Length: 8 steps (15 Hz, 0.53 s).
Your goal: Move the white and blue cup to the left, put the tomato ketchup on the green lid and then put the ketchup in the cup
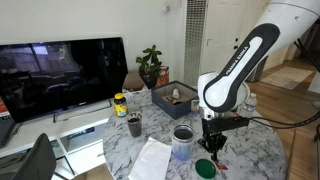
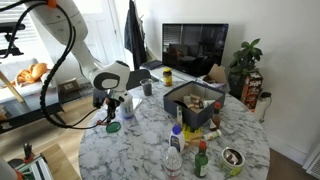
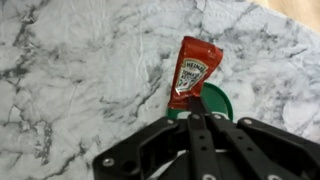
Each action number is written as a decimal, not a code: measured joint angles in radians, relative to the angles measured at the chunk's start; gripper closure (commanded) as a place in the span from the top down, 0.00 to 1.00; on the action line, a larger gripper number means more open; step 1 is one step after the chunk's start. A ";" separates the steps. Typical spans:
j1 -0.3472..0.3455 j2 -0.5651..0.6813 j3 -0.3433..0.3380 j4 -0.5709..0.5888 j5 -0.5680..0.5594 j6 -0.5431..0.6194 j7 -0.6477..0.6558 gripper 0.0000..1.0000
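Observation:
The ketchup is a red sachet [image 3: 190, 68], and my gripper [image 3: 193, 106] is shut on its lower end in the wrist view. The sachet hangs over the marble just beside the green lid [image 3: 214, 104], a flat green disc partly hidden under my fingers. In both exterior views my gripper [image 1: 213, 143] [image 2: 112, 108] hovers just above the green lid [image 1: 204, 168] [image 2: 113, 127]. The white and blue cup [image 1: 183, 141] [image 2: 128, 103] stands upright next to the gripper, apart from it.
A small dark grey cup [image 1: 134, 125] [image 2: 147, 88] stands further along the round marble table [image 1: 250, 155]. A dark box of items [image 1: 175, 98] [image 2: 195, 100], a white cloth [image 1: 150, 160], several bottles [image 2: 176, 150] and a yellow jar [image 1: 120, 103] are also on it.

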 measured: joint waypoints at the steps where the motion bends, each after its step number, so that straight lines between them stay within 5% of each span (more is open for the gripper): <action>1: 0.009 0.018 0.002 0.007 0.000 0.007 0.000 0.00; 8: 0.039 0.147 0.015 0.048 0.000 0.145 0.000 0.00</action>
